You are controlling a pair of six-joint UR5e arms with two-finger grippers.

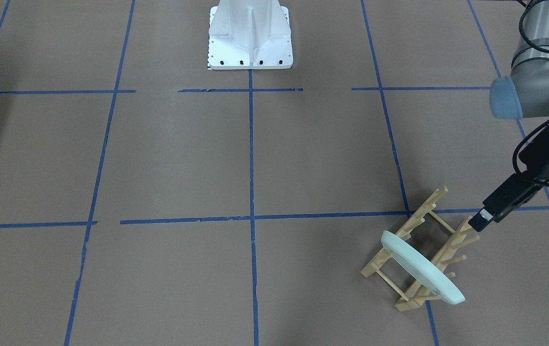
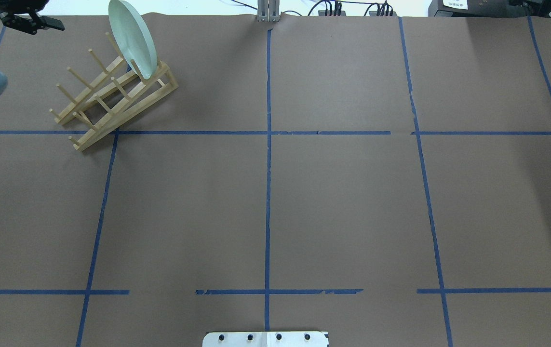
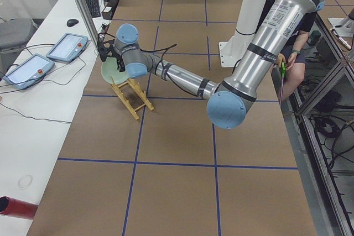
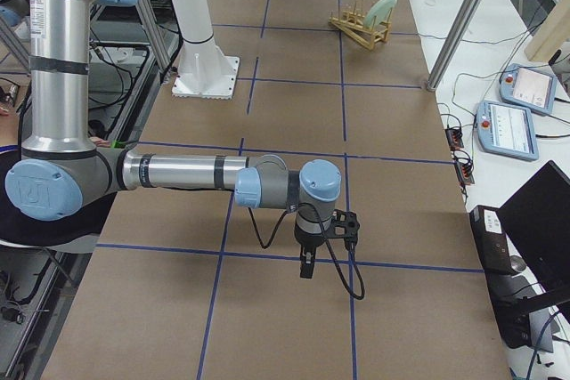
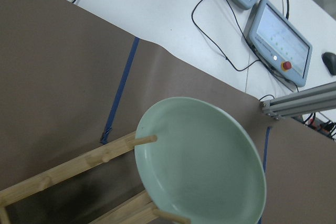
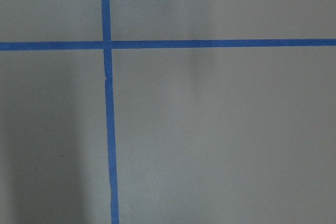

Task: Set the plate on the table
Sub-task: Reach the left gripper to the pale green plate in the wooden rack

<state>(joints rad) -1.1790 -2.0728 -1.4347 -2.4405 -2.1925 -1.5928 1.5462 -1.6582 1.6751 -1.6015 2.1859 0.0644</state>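
Note:
The pale mint-green plate (image 1: 423, 271) stands on edge between the pegs at one end of a light wooden rack (image 1: 380, 263) on the brown table (image 1: 183, 158). It also shows in the overhead view (image 2: 133, 38) and fills the left wrist view (image 5: 205, 166). My left gripper (image 1: 480, 224) hovers by the opposite end of the rack, apart from the plate; it is open. My right gripper (image 4: 305, 270) shows only in the exterior right view, pointing down at bare table far from the rack, and it is open.
The white robot base (image 1: 250, 36) stands at the table's middle edge. Two teach pendants (image 5: 278, 40) with cables and an aluminium post (image 5: 299, 103) lie just past the table edge behind the rack. Blue tape lines (image 6: 107, 129) cross the table.

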